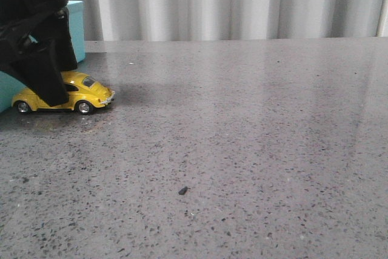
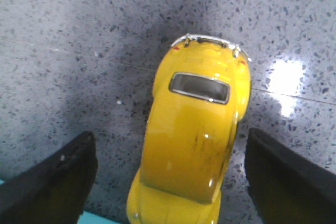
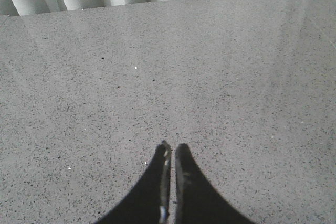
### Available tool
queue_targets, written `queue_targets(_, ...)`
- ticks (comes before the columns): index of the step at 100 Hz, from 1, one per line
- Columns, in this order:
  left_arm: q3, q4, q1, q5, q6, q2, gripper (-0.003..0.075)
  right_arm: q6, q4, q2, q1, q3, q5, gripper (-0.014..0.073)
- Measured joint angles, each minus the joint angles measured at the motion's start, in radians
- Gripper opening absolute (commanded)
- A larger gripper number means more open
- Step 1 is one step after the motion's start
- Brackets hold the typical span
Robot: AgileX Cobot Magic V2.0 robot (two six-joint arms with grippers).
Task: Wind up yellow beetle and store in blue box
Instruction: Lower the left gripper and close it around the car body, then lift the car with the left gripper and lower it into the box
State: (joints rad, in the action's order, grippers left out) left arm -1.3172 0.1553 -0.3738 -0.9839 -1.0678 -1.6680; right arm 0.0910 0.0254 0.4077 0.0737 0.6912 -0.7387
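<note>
the yellow beetle (image 1: 66, 93) sits on all its wheels on the grey speckled table (image 1: 242, 150), far over on the left side in the front view, with its chrome bumper end turned toward the middle of the table. just behind it and to its left stands the blue box (image 1: 76, 28), of which only a strip of turquoise wall shows past the arm; the car looks to be right beside the box, though whether the two touch cannot be told from here. the left gripper (image 1: 51, 86) hangs over the car, its black fingers reaching down across the car's middle in the front view. from the left wrist view the yellow beetle (image 2: 191, 135) lies lengthwise between the two dark fingers (image 2: 52, 187), roof and small rear window facing up, and there is bare table showing on both sides between car and finger, so the left gripper (image 2: 173, 182) is spread wide and has hold of nothing. a sliver of turquoise shows at the edge of that view near the car's lower end. a bright patch of reflected light lies on the table beside the car. the right gripper (image 3: 171, 153) is out over bare table well away from the car, its two black fingers pressed together with only a hairline gap, empty. pale pleated curtains (image 1: 242, 1) hang behind the table's far edge.
</note>
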Motion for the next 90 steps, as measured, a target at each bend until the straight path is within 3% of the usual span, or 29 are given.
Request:
queue_targets(23,0.0,-0.035,-0.021,-0.002,-0.001,-0.006,0.0517,0.0,0.0,0.0,0.0,0.0,0.0,-0.0061)
queue_targets(62,0.0,-0.039,-0.022,-0.004,-0.005,-0.006,0.0171,0.0,0.0,0.0,0.0,0.0,0.0,-0.0061)
queue_targets(90,-0.051,-0.019,-0.022,-0.021,-0.005,-0.008,0.0095,0.0,0.0,0.0,0.0,0.0,0.0,-0.0061)
